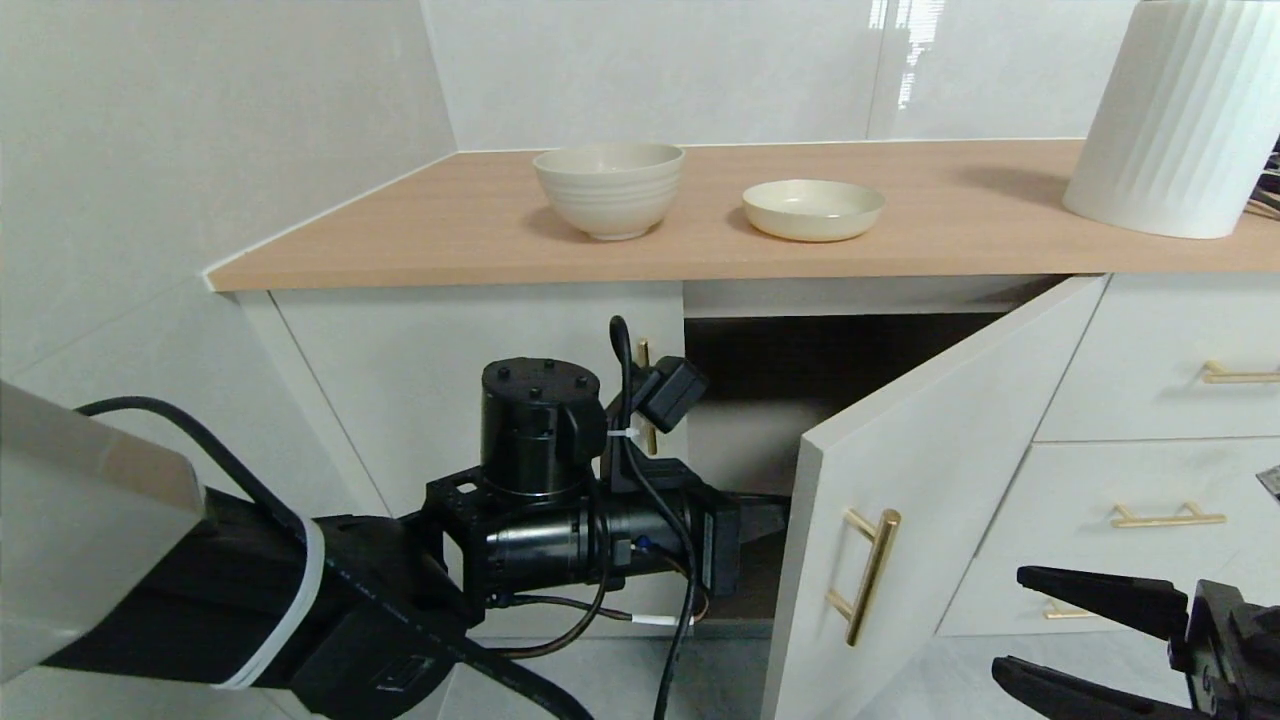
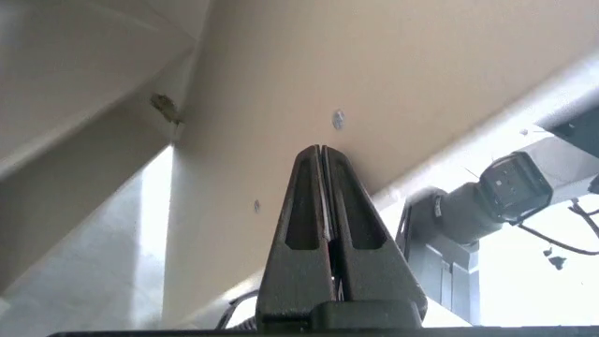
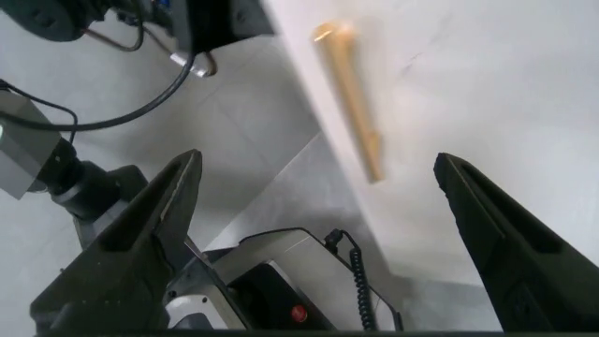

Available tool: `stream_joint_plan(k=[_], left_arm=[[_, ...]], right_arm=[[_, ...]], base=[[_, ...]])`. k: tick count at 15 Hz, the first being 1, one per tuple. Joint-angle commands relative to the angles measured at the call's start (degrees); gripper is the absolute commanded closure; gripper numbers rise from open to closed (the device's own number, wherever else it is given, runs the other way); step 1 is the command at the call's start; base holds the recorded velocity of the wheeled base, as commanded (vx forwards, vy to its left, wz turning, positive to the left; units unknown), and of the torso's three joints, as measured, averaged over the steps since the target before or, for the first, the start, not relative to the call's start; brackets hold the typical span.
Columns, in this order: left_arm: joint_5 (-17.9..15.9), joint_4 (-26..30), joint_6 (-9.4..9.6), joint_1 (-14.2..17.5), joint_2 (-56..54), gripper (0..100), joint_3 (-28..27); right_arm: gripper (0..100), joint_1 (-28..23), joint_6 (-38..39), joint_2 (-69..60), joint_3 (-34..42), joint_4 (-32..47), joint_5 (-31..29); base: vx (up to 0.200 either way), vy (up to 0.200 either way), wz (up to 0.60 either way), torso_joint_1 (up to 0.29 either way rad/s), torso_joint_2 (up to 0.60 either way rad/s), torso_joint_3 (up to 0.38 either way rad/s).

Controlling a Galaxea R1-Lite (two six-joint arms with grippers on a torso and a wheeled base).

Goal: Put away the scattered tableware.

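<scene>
On the counter [image 1: 950, 215], above the open cupboard door [image 1: 930, 450], stand a bowl [image 1: 610, 190] and a smaller dish [image 1: 813, 209]. Both are probably rigid, slick and breakable, best pinched over the rim. The left gripper [image 2: 320, 152] is closed and empty behind the door; the right gripper [image 1: 1008, 620] gapes wide, empty.

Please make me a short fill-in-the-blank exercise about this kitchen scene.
1. The cabinet door stands ___.
2. The bowl and the shallow dish sit on the ___.
3. The right tool is wide ___.
4. The left tool is fully ___.
Missing words: open; countertop; open; shut.
</scene>
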Motion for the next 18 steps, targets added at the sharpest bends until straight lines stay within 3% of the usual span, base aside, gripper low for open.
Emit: stream_joint_plan(k=[1, 4, 11, 13, 18], left_arm=[[0.0, 0.1, -0.03, -0.5, 1.7, 100, -2.3], [0.2, 4.9, -0.03, -1.3, 4.0, 100, -7.7], [0.4, 13.8, -0.03, -2.5, 3.5, 100, -14.2], [0.5, 14.9, -0.03, -3.0, 3.9, 100, -15.4], [0.5, 15.2, -0.03, -3.8, 7.1, 100, -18.4]], right_arm=[[0, 0.2, 0.0, -0.2, 0.0, -0.1, 0.0], [0, 0.2, 0.0, -1.5, 0.1, -0.1, 1.9], [0, 0.2, 0.0, -2.2, -0.2, 0.0, 1.6], [0, 0.2, 0.0, -2.6, -0.2, 0.0, 1.6], [0, 0.2, 0.0, -4.3, -0.9, 0.0, 1.6]], base=[[0.000, 0.000, 0.00, 0.000, 0.00, 0.000], [0.000, 0.000, 0.00, 0.000, 0.00, 0.000], [-0.029, 0.000, 0.00, 0.000, 0.00, 0.000], [-0.200, 0.000, 0.00, 0.005, 0.00, 0.000], [0.000, 0.000, 0.00, 0.000, 0.00, 0.000]])
